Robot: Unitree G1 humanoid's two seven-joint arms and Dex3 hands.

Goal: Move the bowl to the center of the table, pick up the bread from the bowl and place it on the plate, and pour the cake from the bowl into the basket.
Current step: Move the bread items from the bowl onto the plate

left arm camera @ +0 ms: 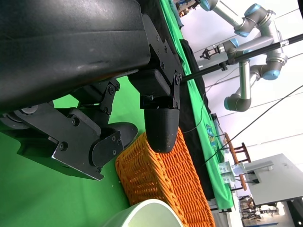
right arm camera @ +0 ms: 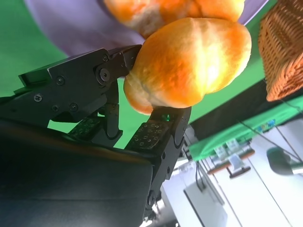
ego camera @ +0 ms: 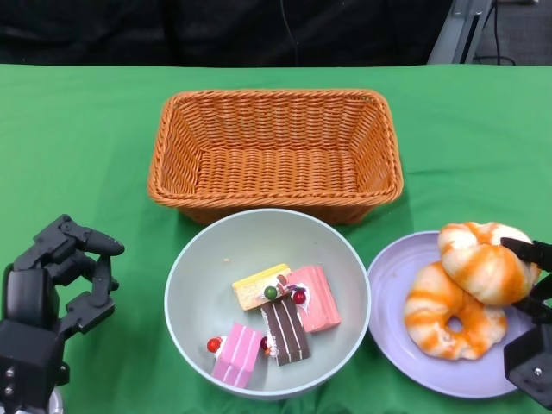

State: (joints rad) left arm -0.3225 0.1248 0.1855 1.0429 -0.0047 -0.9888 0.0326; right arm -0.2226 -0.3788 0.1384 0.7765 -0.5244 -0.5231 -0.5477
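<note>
Resting near the desk's (ego camera: 78, 138) front middle, a pale green bowl (ego camera: 194, 285) is seen with four cake slices (ego camera: 274, 323) inside: one yellow, one pink with white cream, one chocolate-striped, one pink at the near rim. A wicker basket (ego camera: 274, 151) is set just behind the bowl, empty, its front edge close to the bowl's far rim. A lilac plate (ego camera: 392, 293) is placed just right of the bowl, and an orange-swirled bread ring (ego camera: 453, 321) lies on it. A second bread roll (right arm camera: 189, 61) is gripped by the right hand (ego camera: 530, 293), its fingers (right arm camera: 156, 135) closed against the roll's sides, and is held over the plate, against the ring's upper edge. The left hand (ego camera: 56, 285) is held over the green cloth at the bowl's left, apart from it, fingers nearly closed and holding nothing.
</note>
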